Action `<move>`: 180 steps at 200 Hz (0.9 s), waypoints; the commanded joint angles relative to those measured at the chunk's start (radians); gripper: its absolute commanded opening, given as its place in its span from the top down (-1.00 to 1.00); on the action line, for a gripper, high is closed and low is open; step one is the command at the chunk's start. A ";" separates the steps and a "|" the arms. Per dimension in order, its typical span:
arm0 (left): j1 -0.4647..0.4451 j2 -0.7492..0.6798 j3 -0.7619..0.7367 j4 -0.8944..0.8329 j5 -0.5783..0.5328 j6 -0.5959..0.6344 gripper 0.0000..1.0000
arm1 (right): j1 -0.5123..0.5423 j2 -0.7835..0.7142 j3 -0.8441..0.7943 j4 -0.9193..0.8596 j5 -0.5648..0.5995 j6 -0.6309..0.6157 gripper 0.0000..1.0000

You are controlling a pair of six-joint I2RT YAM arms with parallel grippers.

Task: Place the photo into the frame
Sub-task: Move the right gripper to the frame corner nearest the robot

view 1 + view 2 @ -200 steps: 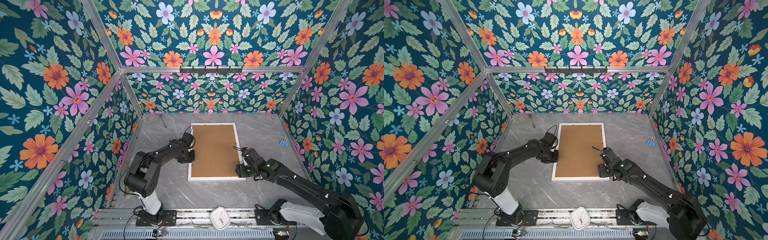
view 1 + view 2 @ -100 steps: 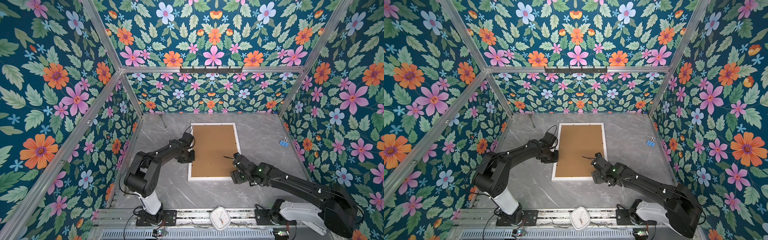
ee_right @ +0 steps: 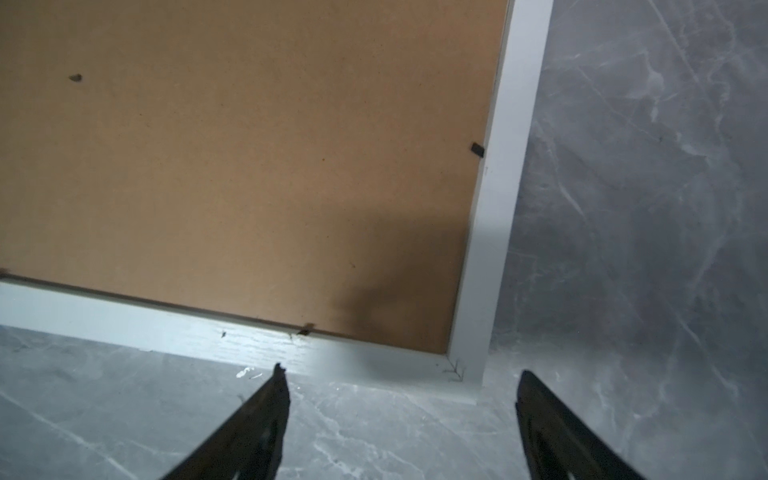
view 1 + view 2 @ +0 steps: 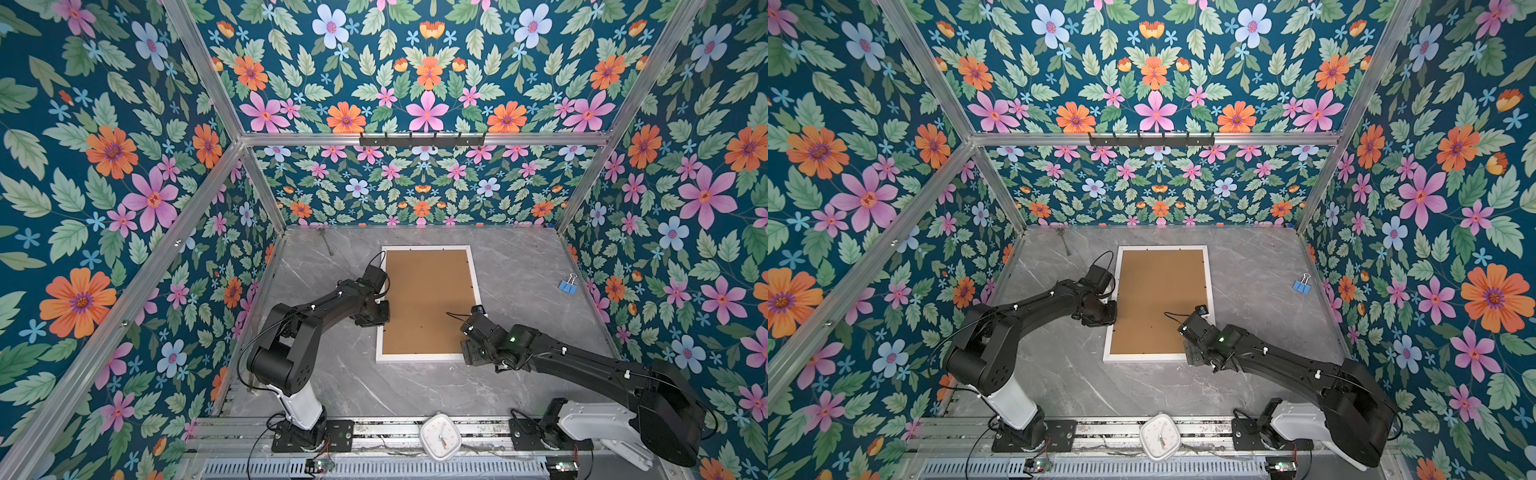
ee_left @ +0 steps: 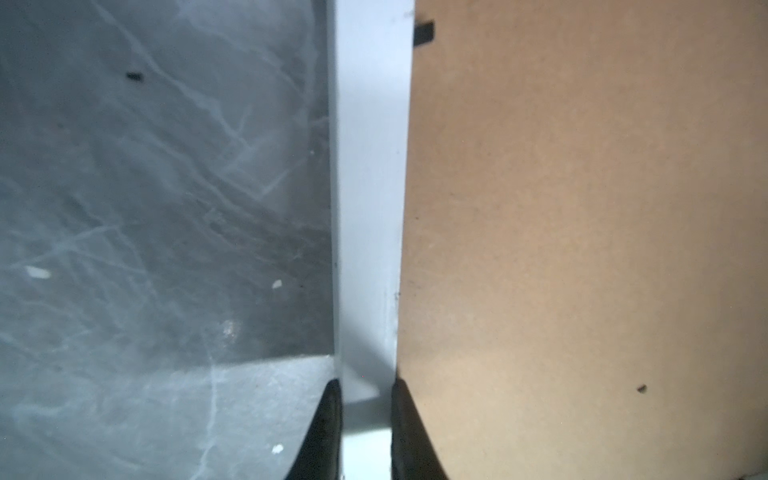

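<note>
The white frame (image 4: 415, 357) (image 4: 1142, 357) lies face down in mid table, with a brown backing board (image 4: 428, 303) filling it. The photo is hidden. My left gripper (image 4: 384, 311) (image 4: 1111, 312) is at the frame's left side. In the left wrist view it (image 5: 365, 384) is shut on the white rail (image 5: 370, 166), one finger outside and one on the board side. My right gripper (image 4: 468, 353) (image 4: 1194, 355) hangs over the near right corner. In the right wrist view it (image 3: 402, 372) is open and empty, just short of the frame's corner (image 3: 465, 370).
A blue binder clip (image 4: 567, 286) lies right of the frame by the wall. A spoon (image 4: 326, 241) lies at the back left. A white clock (image 4: 440, 436) rests on the front rail. A hook rack (image 4: 422, 139) hangs on the back wall. Floral walls close three sides.
My right gripper has come down a little by the frame's near right corner and opened wider. The left gripper and the frame have not moved.
</note>
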 commanded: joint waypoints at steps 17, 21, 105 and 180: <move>0.001 0.012 -0.013 -0.002 -0.008 -0.010 0.74 | 0.001 0.028 -0.003 -0.006 -0.007 0.033 -0.70; 0.001 0.012 -0.013 -0.001 -0.008 -0.011 0.74 | 0.002 0.032 -0.003 -0.006 -0.008 0.034 -0.70; 0.001 0.012 -0.020 0.003 0.003 -0.013 0.74 | 0.001 0.085 -0.003 0.033 -0.023 0.050 -0.70; 0.000 0.005 -0.031 0.005 0.006 -0.015 0.74 | 0.002 0.125 0.015 0.030 0.009 0.068 -0.70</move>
